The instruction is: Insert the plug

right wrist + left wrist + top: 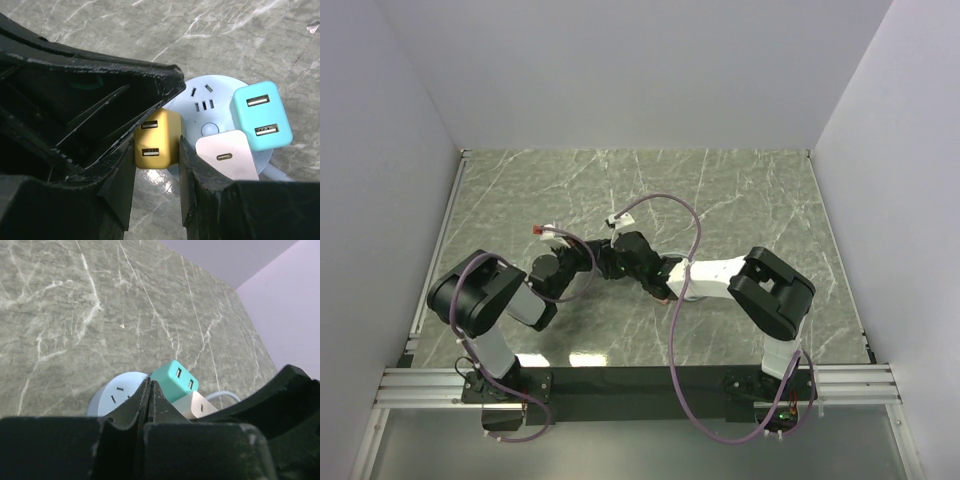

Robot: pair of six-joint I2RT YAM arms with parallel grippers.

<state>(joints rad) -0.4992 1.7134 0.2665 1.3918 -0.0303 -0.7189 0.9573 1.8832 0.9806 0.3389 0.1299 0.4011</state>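
A round pale blue socket hub [207, 112] lies on the marble table, with a teal USB plug [261, 116] and a white USB-C plug [227, 155] seated in it. My right gripper [157, 146] is shut on a yellow USB plug [156, 137] at the hub's left edge, one finger on each side. My left gripper [149, 383] is shut and empty, its tips above the hub's edge by the yellow plug. In the top view the two grippers [592, 262] [626, 262] meet mid-table and hide the hub.
The left arm's black gripper body [75, 85] fills the upper left of the right wrist view, close to the yellow plug. Purple cables [680, 215] loop over both arms. White walls [380, 180] enclose the table; a metal rail [640, 385] runs along the near edge.
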